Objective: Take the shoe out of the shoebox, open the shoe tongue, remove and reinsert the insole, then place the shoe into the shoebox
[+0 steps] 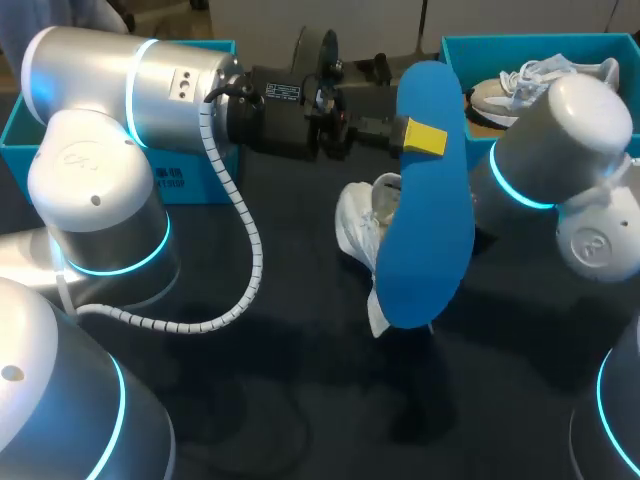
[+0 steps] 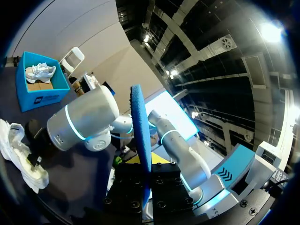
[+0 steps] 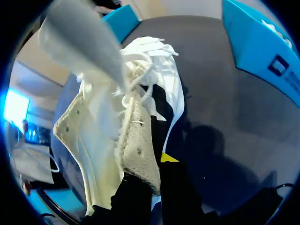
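Evidently the insole is out of the shoe. The left gripper is clamped on a long, flat blue foam insole near its heel end, and holds it still and roughly flat, high above the white low-top fabric shoe, lifted clear of its opening. The left wrist view shows the insole edge-on, a thin, slightly grainy slab running straight out between the black fingers. I judge it is held there until the toe end can be steered back down into the shoe. The shoe stands on the dark matte table, tipped up with its opening towards the insole. The right gripper seems to be closed on the shoe's soft wall beside the laces, with a beige suede-like flap draped over one finger. This probably steadies the limp upper and spreads the mouth wide. The upper looks pliant and creased, with loose laces bunched at the throat. Beyond the shoe on the right arm's side is a teal rigid-walled open box holding another pale sneaker. A second teal box sits beyond the shoe on the left arm's side. I cannot tell which box is meant for this shoe.
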Controlling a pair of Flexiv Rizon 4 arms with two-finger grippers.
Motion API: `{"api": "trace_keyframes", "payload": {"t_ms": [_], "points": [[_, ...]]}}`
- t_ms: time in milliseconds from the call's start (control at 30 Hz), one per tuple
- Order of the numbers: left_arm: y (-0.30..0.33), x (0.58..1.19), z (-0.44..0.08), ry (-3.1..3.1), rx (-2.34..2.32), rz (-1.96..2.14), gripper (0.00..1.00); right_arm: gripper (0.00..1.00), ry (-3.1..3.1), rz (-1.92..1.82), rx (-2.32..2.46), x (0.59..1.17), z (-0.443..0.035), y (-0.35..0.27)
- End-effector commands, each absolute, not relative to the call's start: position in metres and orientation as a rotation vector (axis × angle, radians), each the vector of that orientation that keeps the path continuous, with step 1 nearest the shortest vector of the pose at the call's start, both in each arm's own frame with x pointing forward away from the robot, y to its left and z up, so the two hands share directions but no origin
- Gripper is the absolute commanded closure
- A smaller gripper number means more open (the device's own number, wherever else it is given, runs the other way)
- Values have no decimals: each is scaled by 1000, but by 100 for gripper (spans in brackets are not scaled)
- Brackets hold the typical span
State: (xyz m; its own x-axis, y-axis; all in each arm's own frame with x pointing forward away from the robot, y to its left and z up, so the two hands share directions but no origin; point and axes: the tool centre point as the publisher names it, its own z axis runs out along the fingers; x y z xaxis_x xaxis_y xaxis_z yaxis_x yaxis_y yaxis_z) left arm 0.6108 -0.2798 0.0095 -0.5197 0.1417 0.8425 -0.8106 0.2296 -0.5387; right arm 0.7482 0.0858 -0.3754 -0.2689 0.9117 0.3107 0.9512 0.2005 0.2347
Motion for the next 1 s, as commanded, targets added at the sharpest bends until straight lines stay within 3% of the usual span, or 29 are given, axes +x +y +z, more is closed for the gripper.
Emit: {"api": "trace_keyframes", "payload": {"t_ms": [33, 1000], "points": [[-280, 610, 8, -1658, 634, 1424, 100, 100, -2317, -513, -2106, 741, -372, 95], [-280, 610, 8, -1658, 634, 1424, 100, 100, -2314, -392, -2092, 743, -403, 107]]}}
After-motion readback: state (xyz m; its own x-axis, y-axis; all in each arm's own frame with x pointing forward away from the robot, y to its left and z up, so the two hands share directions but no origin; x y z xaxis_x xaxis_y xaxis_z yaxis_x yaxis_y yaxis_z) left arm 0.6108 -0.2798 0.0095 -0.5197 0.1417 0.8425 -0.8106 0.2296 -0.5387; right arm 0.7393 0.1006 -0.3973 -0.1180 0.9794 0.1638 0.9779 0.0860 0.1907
